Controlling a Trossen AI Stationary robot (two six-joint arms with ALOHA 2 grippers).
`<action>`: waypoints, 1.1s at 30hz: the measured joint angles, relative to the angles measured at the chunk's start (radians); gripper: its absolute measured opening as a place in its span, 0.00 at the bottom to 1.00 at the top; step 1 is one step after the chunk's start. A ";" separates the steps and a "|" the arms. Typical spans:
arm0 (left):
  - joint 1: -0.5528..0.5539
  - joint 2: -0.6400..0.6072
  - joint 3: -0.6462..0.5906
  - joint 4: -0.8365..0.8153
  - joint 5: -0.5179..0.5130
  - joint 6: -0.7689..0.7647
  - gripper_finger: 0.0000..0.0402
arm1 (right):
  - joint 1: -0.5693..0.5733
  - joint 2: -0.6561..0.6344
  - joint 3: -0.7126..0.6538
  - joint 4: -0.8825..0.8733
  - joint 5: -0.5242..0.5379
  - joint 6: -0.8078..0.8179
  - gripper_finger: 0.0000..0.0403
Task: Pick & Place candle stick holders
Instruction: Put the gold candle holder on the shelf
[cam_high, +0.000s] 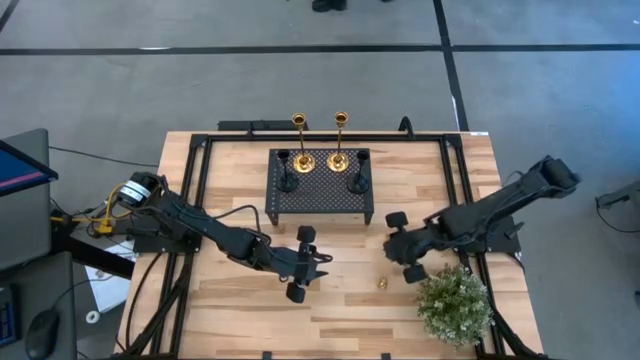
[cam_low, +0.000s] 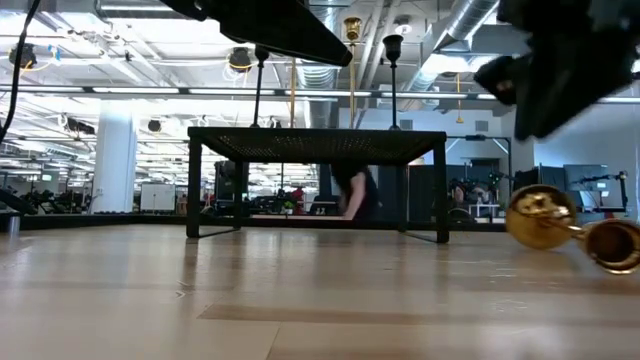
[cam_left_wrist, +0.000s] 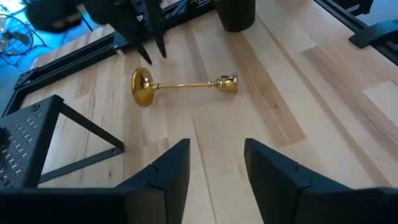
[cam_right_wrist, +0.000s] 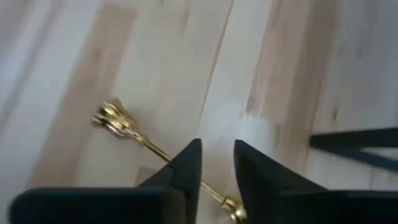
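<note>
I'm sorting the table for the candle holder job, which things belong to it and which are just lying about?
Job: two tall shiny gold candle holders, two short matte black ones, one gold holder lying on its side, black perforated metal stand.
Lying about: small green bushy plant.

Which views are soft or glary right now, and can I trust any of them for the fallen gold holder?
Right wrist view: motion-blurred, the fallen gold holder smeared. Left wrist view: sharpest, the holder lies on its side, with a blue cast at one edge. Low view: holder close and soft, ceiling lights glaring behind the stand. High view: evenly lit, holder tiny.
</note>
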 joint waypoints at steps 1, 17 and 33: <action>0.000 0.000 0.000 0.000 0.000 -0.002 0.38 | 0.000 0.024 0.000 -0.008 -0.001 0.000 0.22; 0.040 0.000 0.000 0.001 0.000 -0.003 0.35 | -0.018 0.256 0.160 -0.341 -0.240 0.029 0.42; 0.041 0.000 0.000 0.000 0.000 -0.003 0.35 | -0.104 0.237 0.162 -0.181 -0.232 0.067 0.22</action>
